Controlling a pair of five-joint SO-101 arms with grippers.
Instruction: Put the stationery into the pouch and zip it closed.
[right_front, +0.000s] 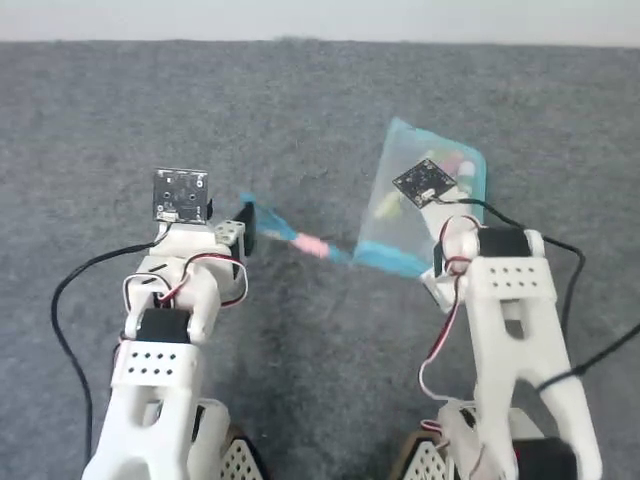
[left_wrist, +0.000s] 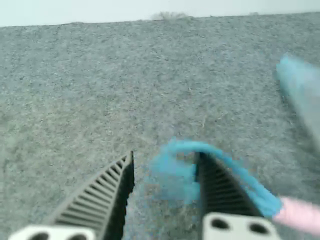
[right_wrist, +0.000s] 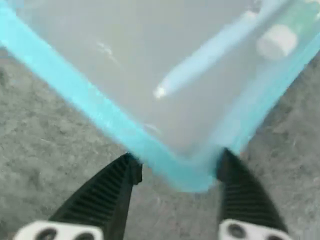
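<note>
The limp, light pouch (right_front: 390, 225), upper right, is best held by its seamed corner. That corner is straddled by the released right gripper (right_wrist: 178, 160); the left gripper (left_wrist: 165, 157) is released too.

Translucent flat pouch with blue edging (right_front: 400, 225) lies on the grey felt-like table cover (right_front: 300, 110), with coloured stationery (right_front: 458, 165) inside. A blue-and-pink cord (right_front: 305, 243) runs from its near corner to the left gripper (right_front: 246, 228). The white right arm (right_front: 510, 300) overlaps the pouch's near edge.
</note>
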